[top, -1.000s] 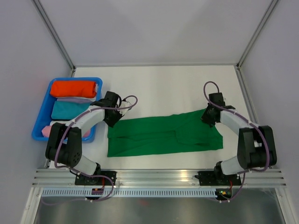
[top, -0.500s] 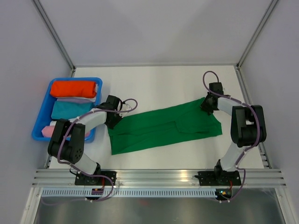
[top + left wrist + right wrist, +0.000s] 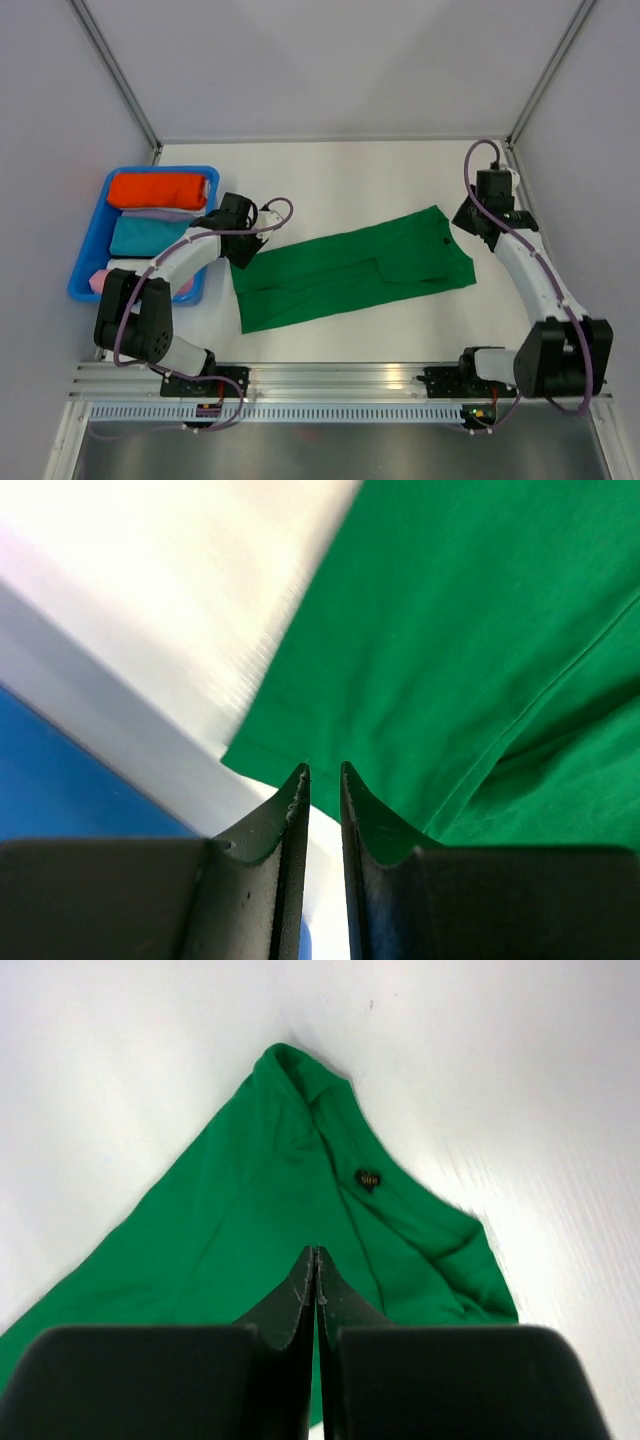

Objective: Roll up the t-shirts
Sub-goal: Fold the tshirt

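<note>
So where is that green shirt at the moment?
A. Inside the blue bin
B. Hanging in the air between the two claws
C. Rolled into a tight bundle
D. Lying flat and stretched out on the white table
D: the green t-shirt lies as a long, flat, unrolled strip on the white table, beside the blue bin rather than in it.

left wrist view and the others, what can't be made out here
Left wrist: whether the left claw pinches the hem of the green t-shirt; its fingers cover the contact.
Top external: the left claw's tips, hidden under its wrist.
Right wrist: the small dark label, too small to read.
Top external: the pink item in the blue bin, partly behind the left arm.
</note>
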### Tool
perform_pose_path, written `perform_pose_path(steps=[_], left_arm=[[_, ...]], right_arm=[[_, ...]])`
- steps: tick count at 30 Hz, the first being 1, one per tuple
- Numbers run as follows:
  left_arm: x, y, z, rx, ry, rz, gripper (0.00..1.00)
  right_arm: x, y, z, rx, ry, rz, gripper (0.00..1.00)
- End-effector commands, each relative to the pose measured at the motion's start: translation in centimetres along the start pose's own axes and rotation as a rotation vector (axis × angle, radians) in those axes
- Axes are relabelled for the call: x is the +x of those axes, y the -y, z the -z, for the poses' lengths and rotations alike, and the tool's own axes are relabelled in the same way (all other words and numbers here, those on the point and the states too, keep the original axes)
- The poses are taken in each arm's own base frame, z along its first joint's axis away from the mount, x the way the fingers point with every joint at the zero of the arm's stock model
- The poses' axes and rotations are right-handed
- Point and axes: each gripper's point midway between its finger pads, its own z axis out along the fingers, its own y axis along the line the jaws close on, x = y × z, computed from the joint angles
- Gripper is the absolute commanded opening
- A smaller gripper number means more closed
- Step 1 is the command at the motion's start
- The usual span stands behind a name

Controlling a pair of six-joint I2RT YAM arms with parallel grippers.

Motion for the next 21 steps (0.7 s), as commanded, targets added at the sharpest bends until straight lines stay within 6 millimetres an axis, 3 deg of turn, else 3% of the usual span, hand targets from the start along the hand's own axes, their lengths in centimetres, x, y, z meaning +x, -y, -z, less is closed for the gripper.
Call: perform_pose_path(steps=[1, 4, 5, 8, 10, 12, 13, 17, 21], left_arm=[[-2.0, -0.1, 1.9, 0.013, 0.063, 0.032, 0.24], [-1.8, -0.4, 2.3, -0.001, 0.052, 0.022, 0.24], [-2.0, -0.6, 2.5, -0.010, 0.057, 0.018, 0.24], [-2.2, -1.1, 3.1, -0.032, 0.057, 0.009, 0.24], [-2.7, -1.3, 3.4, -0.038, 0.068, 0.016, 0.24], [-3.0, -1.4, 3.8, -0.042, 0.074, 0.034, 0.24], [-3.1, -1.5, 4.0, -0.045, 0.080, 0.040, 0.24], [-2.5, -1.4, 4.9, -0.062, 0.074, 0.048, 0.24], [-1.7, -1.3, 5.5, -0.077, 0.066, 0.046, 0.25]], right_arm=[[5.1, 3.7, 3.0, 0.067, -0.072, -0.015, 0.02], [7.9, 4.1, 3.7, 0.038, -0.094, -0.109, 0.00], [9.9, 4.9, 3.8, 0.038, -0.112, -0.131, 0.00], [12.8, 6.6, 3.5, 0.074, -0.111, -0.198, 0.00], [14.7, 7.4, 2.7, 0.092, -0.134, -0.223, 0.00], [15.0, 7.7, 1.5, 0.089, -0.132, -0.266, 0.00], [16.4, 8.3, 0.7, 0.118, -0.178, -0.271, 0.00], [17.8, 9.3, -1.6, 0.179, -0.234, -0.282, 0.00], [16.1, 9.6, -3.8, 0.217, -0.206, -0.266, 0.00]])
